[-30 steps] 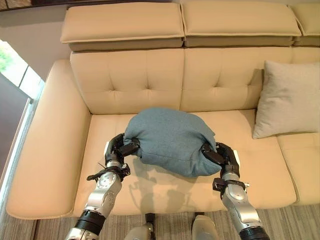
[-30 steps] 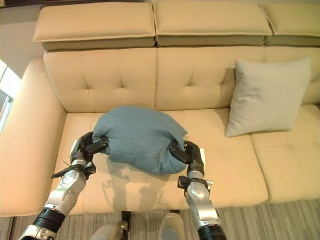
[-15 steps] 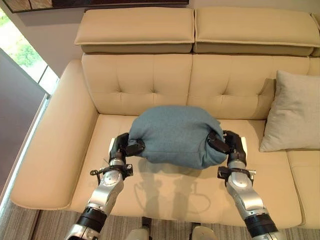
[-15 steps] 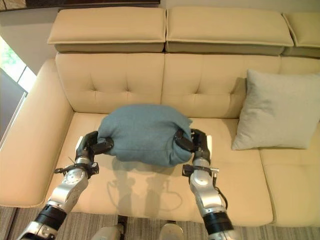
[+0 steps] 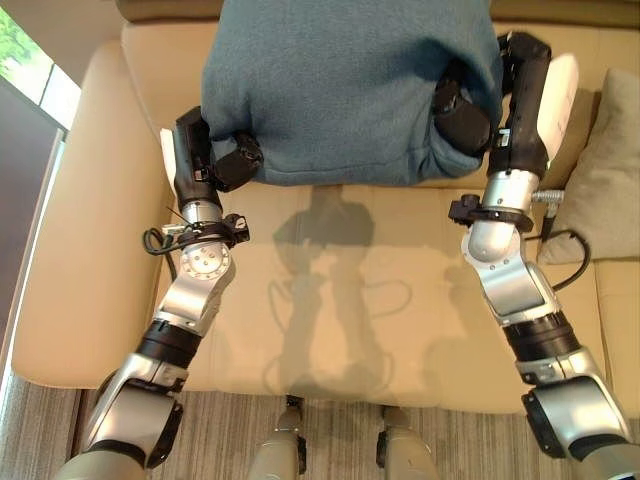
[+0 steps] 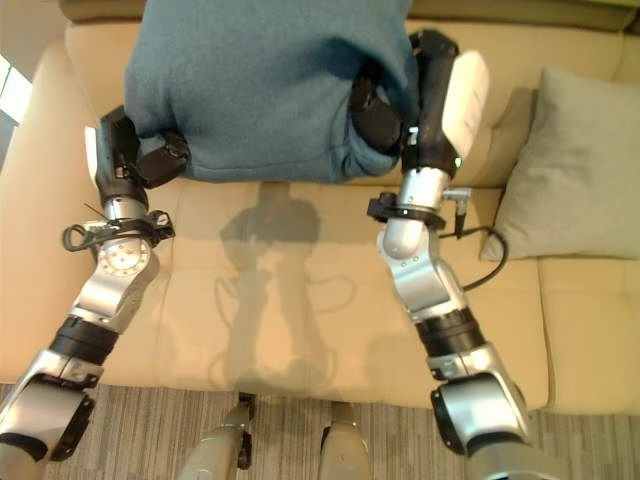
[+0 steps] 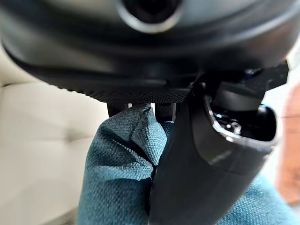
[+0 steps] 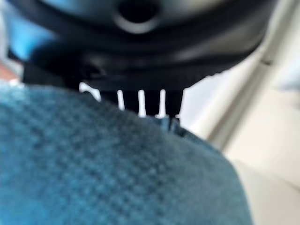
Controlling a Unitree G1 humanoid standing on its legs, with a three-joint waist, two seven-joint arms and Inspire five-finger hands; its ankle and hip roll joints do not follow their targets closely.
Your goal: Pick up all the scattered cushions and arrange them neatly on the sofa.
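A blue-grey cushion (image 5: 340, 90) hangs high over the beige sofa (image 5: 330, 290), up against its backrest, held between both hands. My left hand (image 5: 205, 160) pinches the cushion's lower left corner; in the left wrist view its thumb (image 7: 197, 173) presses the blue fabric (image 7: 117, 178). My right hand (image 5: 485, 100) clamps the cushion's right side, thumb dug into the cloth. The right wrist view has the blue cloth (image 8: 93, 164) pressed against the palm. A light grey cushion (image 6: 580, 170) leans against the backrest on the right.
The sofa's left armrest (image 5: 70, 250) runs beside my left arm. Striped carpet (image 6: 300, 420) lies in front of the seat. A window strip (image 5: 25, 60) sits at the far left.
Both hands have lifted the blue cushion well up and toward the backrest. The camera view has shifted and tilted down, so the headrests have left the picture.
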